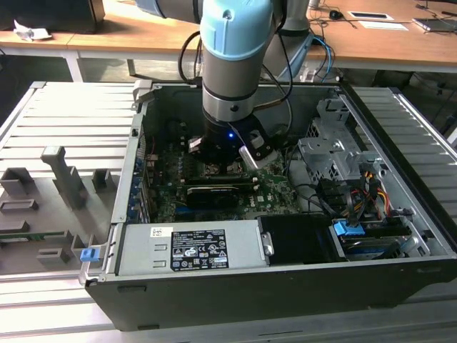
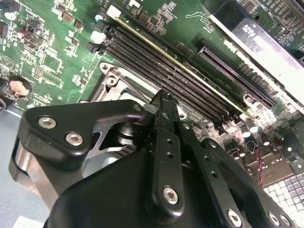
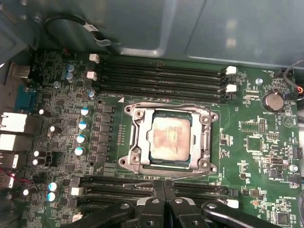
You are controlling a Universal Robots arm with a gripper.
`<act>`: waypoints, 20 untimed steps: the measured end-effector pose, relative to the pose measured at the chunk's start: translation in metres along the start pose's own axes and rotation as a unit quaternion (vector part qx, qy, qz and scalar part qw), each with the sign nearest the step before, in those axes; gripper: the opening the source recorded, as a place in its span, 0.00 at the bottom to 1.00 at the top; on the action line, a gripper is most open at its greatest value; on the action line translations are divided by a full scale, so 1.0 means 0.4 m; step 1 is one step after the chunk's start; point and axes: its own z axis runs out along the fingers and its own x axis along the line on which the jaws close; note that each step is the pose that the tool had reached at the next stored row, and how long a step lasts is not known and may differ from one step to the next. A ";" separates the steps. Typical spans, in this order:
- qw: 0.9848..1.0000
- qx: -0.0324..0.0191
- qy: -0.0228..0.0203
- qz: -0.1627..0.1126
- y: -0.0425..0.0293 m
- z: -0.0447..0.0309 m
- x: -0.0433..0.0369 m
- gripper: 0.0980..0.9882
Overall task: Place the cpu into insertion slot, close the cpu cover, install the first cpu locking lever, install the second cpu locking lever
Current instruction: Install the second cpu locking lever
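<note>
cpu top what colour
Dull silver-grey with a brownish tint, best in the first wrist view: cpu.

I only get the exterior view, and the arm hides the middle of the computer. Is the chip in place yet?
Observer: In the first wrist view the cpu lies flat on the board, silver top up.
Operator: Is the cover down on it?
Observer: The cover lies flat around the cpu and frames it.
Operator: Where is the gripper, then?
Observer: The gripper is at the cover's edge, beside the memory slots, with its jaws together.
</note>
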 end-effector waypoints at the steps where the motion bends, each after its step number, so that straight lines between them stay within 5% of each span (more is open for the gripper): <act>1: 1.000 0.000 0.000 0.000 0.000 0.002 0.004 0.01; 6: 1.000 -0.001 0.000 0.000 -0.001 0.020 0.036 0.01; 9: 1.000 -0.029 -0.003 0.000 -0.016 0.023 0.063 0.01; 12: 0.999 -0.037 -0.005 0.000 -0.028 0.026 0.077 0.01; 20: 0.999 -0.049 -0.006 0.000 -0.034 0.060 0.092 0.01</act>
